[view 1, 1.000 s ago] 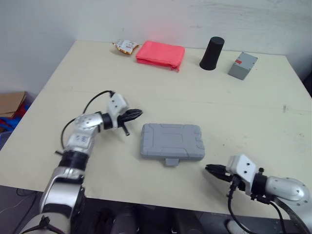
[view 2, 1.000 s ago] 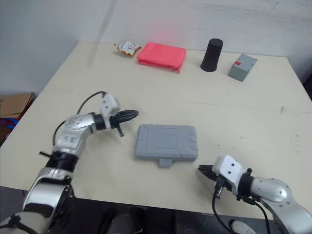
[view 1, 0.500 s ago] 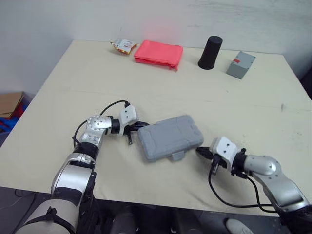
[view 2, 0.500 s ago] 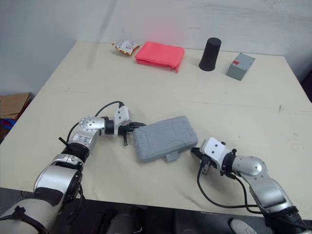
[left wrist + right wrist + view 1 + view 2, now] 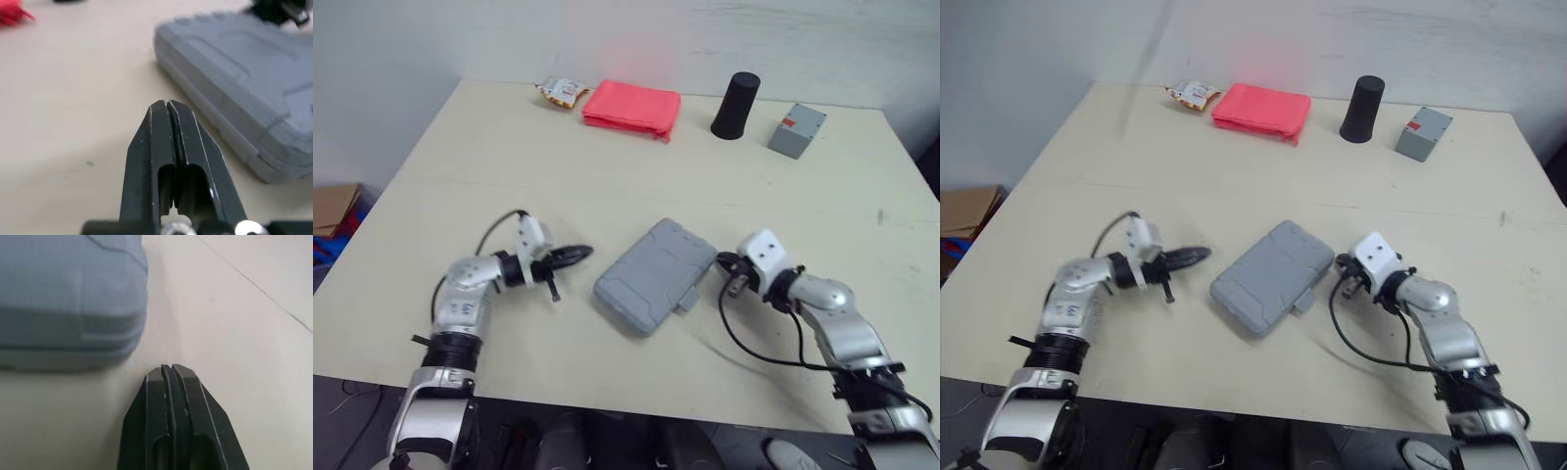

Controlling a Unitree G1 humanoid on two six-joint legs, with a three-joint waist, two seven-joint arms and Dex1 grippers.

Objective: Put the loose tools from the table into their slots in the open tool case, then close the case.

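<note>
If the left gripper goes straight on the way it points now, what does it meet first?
The left gripper would most likely meet the closed grey plastic tool case, near its corner.

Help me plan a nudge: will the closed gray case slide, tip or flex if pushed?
The gray case looks like rigid moulded plastic, so probably stiff. It lies flat and low on the table, so it should slide, not tip. Pushed near a corner, where the right gripper sits, it likely pivots.

We take this for a plain lab room. A bare white wall backs the counter; a cardboard box sits at the left edge.
</note>
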